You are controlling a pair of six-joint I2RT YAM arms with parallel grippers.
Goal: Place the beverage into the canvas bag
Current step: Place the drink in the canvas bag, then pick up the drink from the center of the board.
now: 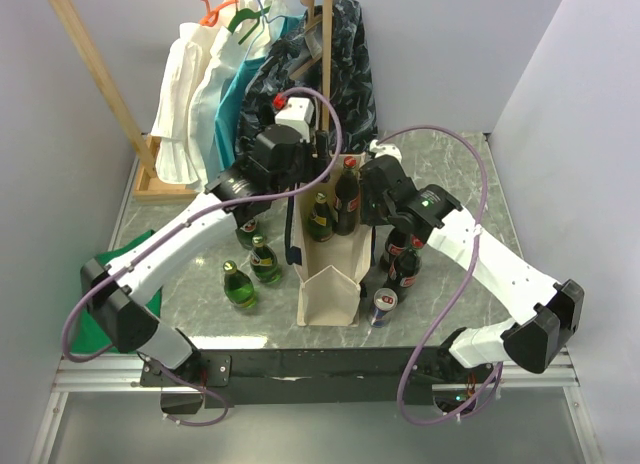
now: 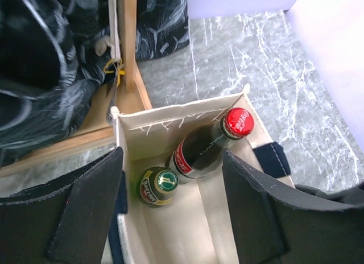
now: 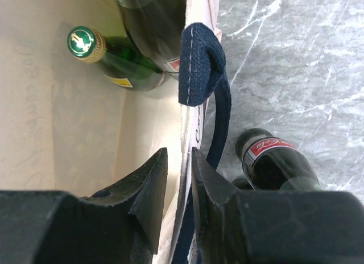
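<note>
On a marble table [image 1: 455,174] between pale walls [image 1: 570,74], the left gripper [image 2: 172,161] gapes empty over the bag [image 2: 170,124]; the right gripper [image 3: 179,157], slightly parted, straddles its side.

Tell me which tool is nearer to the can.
Right. The right tool straddles the bag wall facing the can; the left tool hovers above the bag's far end.

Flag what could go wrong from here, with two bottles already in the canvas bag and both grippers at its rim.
1. The right gripper straddles the canvas bag's side wall, right beside the navy handle. Pulling away carelessly could snag the fabric or handle and tip the loaded bag.
2. A cola bottle and a can stand outside the bag, close under that arm. A sideways swing might topple them.
</note>
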